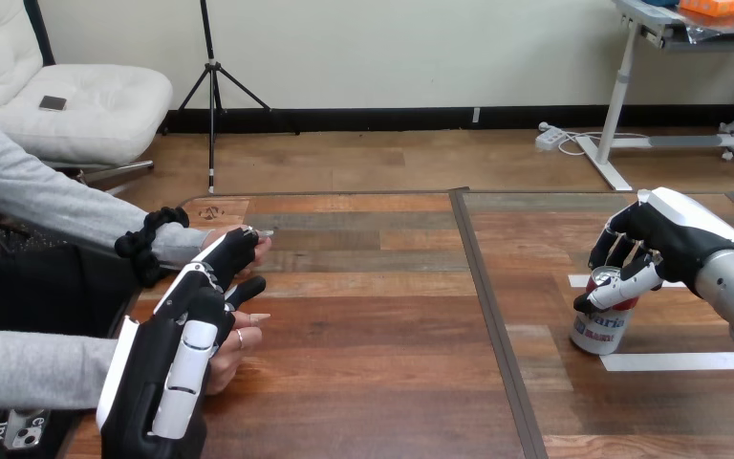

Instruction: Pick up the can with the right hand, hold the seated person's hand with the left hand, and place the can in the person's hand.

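INSPECTION NOTE

1. Can (600,325): upright on the table (373,325), right side, just beside a white tape strip (679,361). Base appears down on the table; no lift evident.

2. Right robot hand (659,239): over the can from above and right. Fingers curl down behind the top and the thumb (621,285) lies across the near rim. State: closed narrow on the can's top end.

3. Left robot hand (167,373): at the table's left edge, reaching in btw the person's upper hand (260,245) and the person's lower hand (239,346), touching the upper one. Whether it grips: cannot tell.

Step in hand (judgement): securing the can prior to lift.

Recs:
- Grip sits high on the rim, so the can may swing or slip. Seat the thumb lower on the wall, opp. the fingers, before raising.
- Lift straight up, keep the can upright, then carry it left w/ clearance over the centre seam (490,316).
- Left robot hand should steady the person's hand, palm up, before the can arrives. Can and person's hands are well apart.

Labels: can is white w/ blue lettering & a red band above. Wording too small to record reliably. No writing made out on the table
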